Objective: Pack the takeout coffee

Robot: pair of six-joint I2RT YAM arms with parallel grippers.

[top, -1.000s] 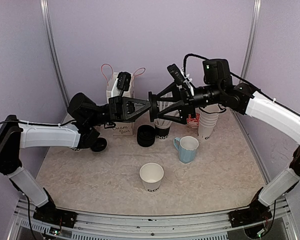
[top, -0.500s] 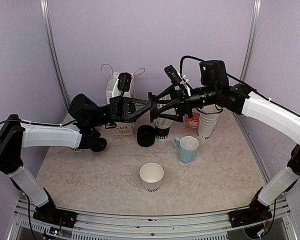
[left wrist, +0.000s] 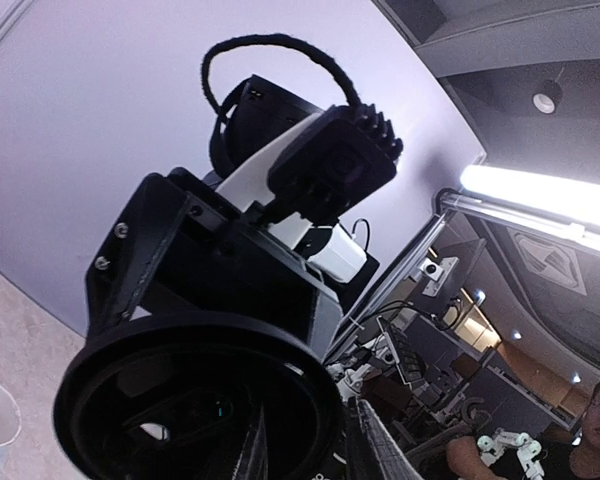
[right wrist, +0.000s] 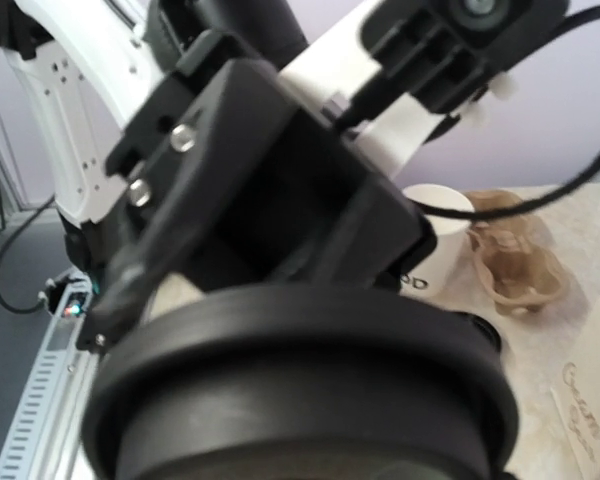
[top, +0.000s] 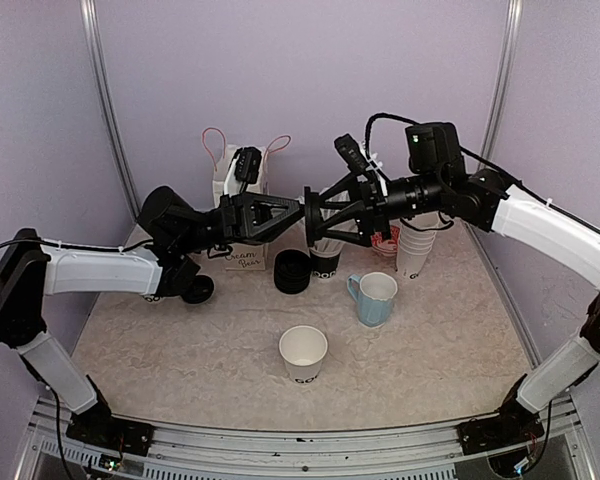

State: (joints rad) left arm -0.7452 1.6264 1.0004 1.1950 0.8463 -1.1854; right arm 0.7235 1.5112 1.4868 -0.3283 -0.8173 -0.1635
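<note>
Change: black lid [top: 311, 213] sits slightly farther right than 1 second ago; the right gripper [top: 321, 213], whose fingers then stood spread around it, has closed on it.
Left gripper [top: 298, 213]: raised in mid-air, tip at the lid's left face; whether its fingers pinch the lid or stand free of it, I cannot tell.
Paper bag [top: 242, 200]: white, red handles, upright at the back.
Spare lids [top: 292, 271]: black stack on the table, below the held lid.
Cup 1 [top: 303, 352]: white, black print near the base, lidless, upright at front centre.
Held lid: on edge between the 2 grippers, above the table.
Right fingers: narrow, clamped on the lid.
Cup 2 [top: 326, 262]: upright, just right of the spare lids, top hidden by the grippers.
Mug [top: 372, 298]: light blue, near cup 2.
Plain cups [top: 413, 248]: stack at back right.
</note>
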